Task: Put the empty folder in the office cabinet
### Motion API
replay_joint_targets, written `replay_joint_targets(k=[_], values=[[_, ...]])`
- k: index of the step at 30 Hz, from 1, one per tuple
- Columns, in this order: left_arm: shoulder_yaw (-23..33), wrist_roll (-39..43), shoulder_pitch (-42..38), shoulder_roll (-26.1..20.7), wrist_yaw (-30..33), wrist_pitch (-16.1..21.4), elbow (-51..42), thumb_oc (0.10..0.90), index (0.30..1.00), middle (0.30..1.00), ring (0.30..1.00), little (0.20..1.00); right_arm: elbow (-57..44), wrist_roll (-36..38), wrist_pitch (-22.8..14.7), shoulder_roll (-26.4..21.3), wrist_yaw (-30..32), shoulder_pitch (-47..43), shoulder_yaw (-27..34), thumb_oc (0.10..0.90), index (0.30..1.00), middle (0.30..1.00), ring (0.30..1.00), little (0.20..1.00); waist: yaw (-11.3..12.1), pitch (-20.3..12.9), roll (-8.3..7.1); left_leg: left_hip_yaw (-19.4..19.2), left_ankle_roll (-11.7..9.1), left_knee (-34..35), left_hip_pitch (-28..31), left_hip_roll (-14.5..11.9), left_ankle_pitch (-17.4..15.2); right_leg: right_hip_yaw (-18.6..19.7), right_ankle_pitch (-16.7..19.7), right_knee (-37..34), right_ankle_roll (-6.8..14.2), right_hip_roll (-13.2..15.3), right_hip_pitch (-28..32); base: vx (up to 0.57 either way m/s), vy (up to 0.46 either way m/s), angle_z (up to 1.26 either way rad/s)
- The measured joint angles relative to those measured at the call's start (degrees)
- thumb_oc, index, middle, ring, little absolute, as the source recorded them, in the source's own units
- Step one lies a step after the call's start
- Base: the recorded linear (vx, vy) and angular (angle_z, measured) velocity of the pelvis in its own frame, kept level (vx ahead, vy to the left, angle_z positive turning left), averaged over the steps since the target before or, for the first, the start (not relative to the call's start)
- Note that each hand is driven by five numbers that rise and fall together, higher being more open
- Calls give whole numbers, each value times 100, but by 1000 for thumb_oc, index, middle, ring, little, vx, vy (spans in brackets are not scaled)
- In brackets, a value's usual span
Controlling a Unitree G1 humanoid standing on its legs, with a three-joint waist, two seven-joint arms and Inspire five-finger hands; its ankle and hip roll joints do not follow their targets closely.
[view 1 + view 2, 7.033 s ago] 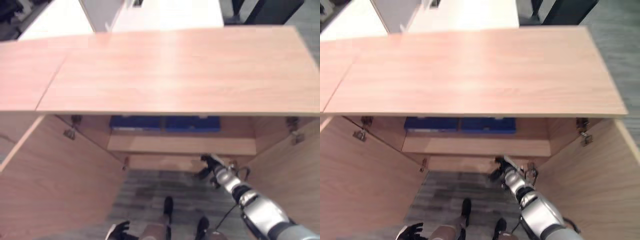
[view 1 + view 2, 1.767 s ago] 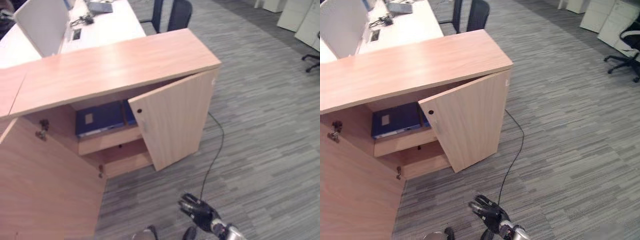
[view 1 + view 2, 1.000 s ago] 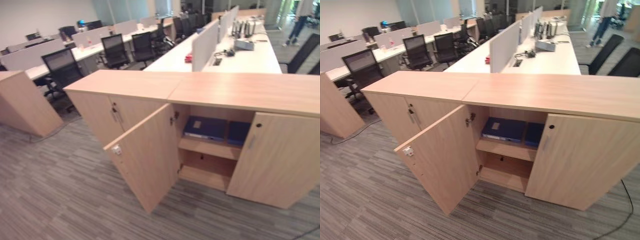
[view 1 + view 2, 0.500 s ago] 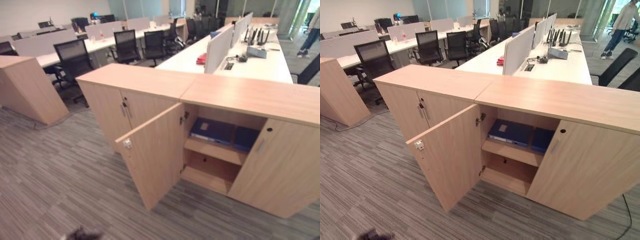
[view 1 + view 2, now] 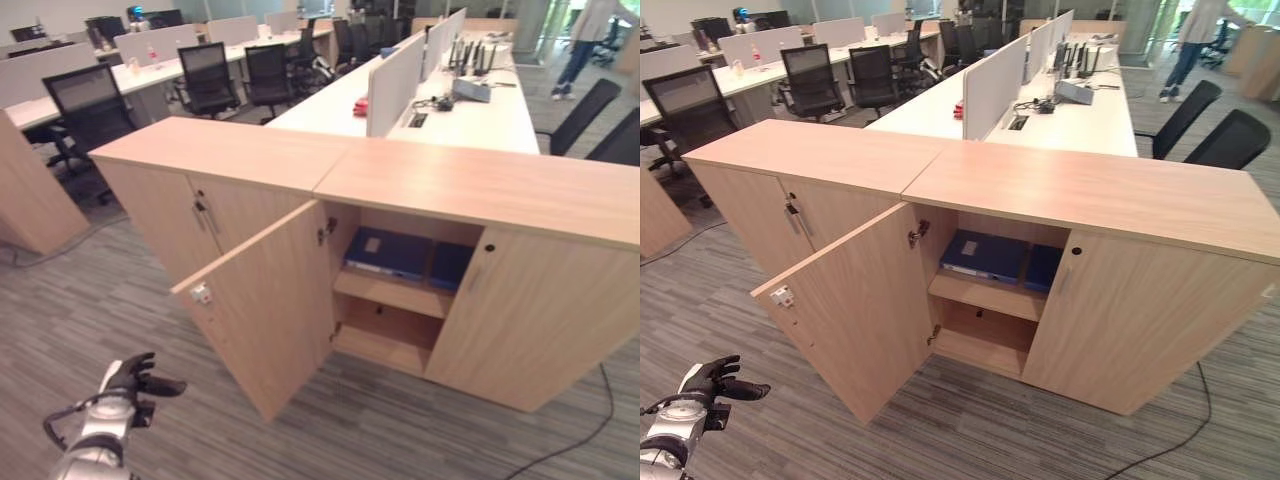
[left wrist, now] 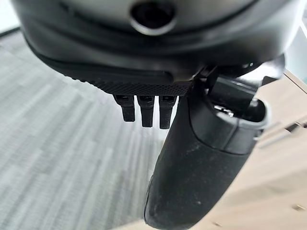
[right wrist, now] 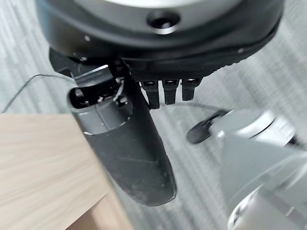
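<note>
A low wooden office cabinet (image 5: 480,190) stands on grey striped carpet (image 5: 970,420) in an open-plan office, its left door (image 5: 265,310) swung wide toward the camera and its right door (image 5: 535,320) shut. On the upper shelf (image 5: 985,292) inside the open compartment, a blue folder (image 5: 983,255) lies flat with a pale label on its cover, and a second blue folder (image 5: 1044,268) sits just beside it on the right, partly hidden by the shut door. The lower compartment (image 5: 395,335) beneath the shelf shows only bare wood.

The robot's left hand (image 5: 135,378) hangs low over the carpet at the lower left, well apart from the cabinet, its dark fingers (image 5: 738,390) loosely spread and holding nothing. In the left wrist view the thumb (image 6: 196,163) stands out straight with short fingertips beside it, nothing in its grasp. The right hand (image 7: 129,143) shows in its own wrist view above the carpet beside a wooden panel (image 7: 43,163), its fingers likewise relaxed and empty.

Behind the cabinet run long white benches (image 5: 1060,105) with divider screens (image 5: 995,70), black office chairs (image 5: 810,75) stand along the left rows, and a person (image 5: 1195,35) walks at the far right.
</note>
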State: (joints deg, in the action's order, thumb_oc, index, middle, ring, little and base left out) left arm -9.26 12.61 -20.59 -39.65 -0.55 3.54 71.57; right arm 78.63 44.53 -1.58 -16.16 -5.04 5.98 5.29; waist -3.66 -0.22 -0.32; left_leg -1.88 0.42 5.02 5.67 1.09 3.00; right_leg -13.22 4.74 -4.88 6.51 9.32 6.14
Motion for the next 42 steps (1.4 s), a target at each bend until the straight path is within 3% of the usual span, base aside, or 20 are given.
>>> replay_joint_targets(k=[4, 10, 15, 18, 19, 24, 33, 38, 42], values=[[-315, -11, -507, -220, -24, -57, 1, 800, 900, 900, 900, 900, -6, -159, 45, 23, -70, 80, 1, 800, 900, 900, 900, 900, -143, -64, -133, -114, -10, 2, 95, 40, -83, 49, -20, 0, 30, 65, 29, 11, 13, -10], [-672, -61, -902, -270, -34, -95, -310, 800, 900, 900, 900, 900, 35, -170, 111, 33, -63, 324, 11, 800, 900, 900, 900, 900, -234, -77, -145, -124, 33, 2, 128, 105, -59, 48, 44, 6, 58, 131, 77, -3, 4, -1], [-744, -135, -636, -283, 50, -267, -1435, 800, 900, 900, 900, 900, 23, -171, 171, 260, -71, 349, 16, 800, 900, 900, 900, 900, -98, -55, -197, -213, 77, 3, 138, 131, -58, 143, 78, 4, 75, 161, 43, -11, 13, -8], [-481, -148, 164, -247, 186, -328, -2804, 800, 900, 900, 900, 900, -202, -174, 182, 380, -71, 399, 111, 800, 900, 900, 900, 900, -41, -43, -226, -194, 70, 3, 132, 182, -84, 125, 77, 4, 119, 216, 47, -13, 15, 4], [-469, -148, 203, -243, 187, -328, -2866, 800, 900, 900, 900, 900, -208, -175, 181, 382, -72, 411, 116, 800, 900, 900, 900, 900, -38, -45, -229, -193, 72, 3, 133, 185, -84, 122, 77, 4, 123, 221, 48, -7, 7, 6], [-254, 71, 868, 379, 116, -233, -4042, 800, 900, 900, 900, 900, -231, -188, 216, 491, -73, 363, 218, 800, 900, 900, 900, 900, 85, -18, -254, -192, 125, 3, 143, 315, -109, 116, 92, 2, 221, 359, 83, -4, 3, 2], [-435, 686, 2047, 1430, -219, -208, -5514, 800, 900, 900, 900, 900, -228, -383, 228, 570, -39, 310, 227, 800, 900, 900, 900, 900, 79, -9, -258, -183, 225, 3, 165, 418, -151, 128, 94, -2, 299, 458, 118, 0, 0, 0], [-1320, 1869, 2296, 1777, -447, -238, -5712, 800, 900, 900, 900, 900, -165, -338, 219, 653, 81, 200, 210, 800, 900, 900, 900, 900, 124, -12, -175, -141, 231, 1, 179, 430, -147, 82, 92, 2, 302, 462, 129, -28, 3, 5], [-2307, 2310, 1960, 1577, -674, -462, -6065, 800, 900, 900, 900, 900, -197, -100, 203, 690, 167, 3, 29, 800, 900, 900, 900, 900, 43, 43, -110, -118, 227, 1, 150, 428, -131, 80, 92, 15, 304, 461, 116, -42, -15, 1]])
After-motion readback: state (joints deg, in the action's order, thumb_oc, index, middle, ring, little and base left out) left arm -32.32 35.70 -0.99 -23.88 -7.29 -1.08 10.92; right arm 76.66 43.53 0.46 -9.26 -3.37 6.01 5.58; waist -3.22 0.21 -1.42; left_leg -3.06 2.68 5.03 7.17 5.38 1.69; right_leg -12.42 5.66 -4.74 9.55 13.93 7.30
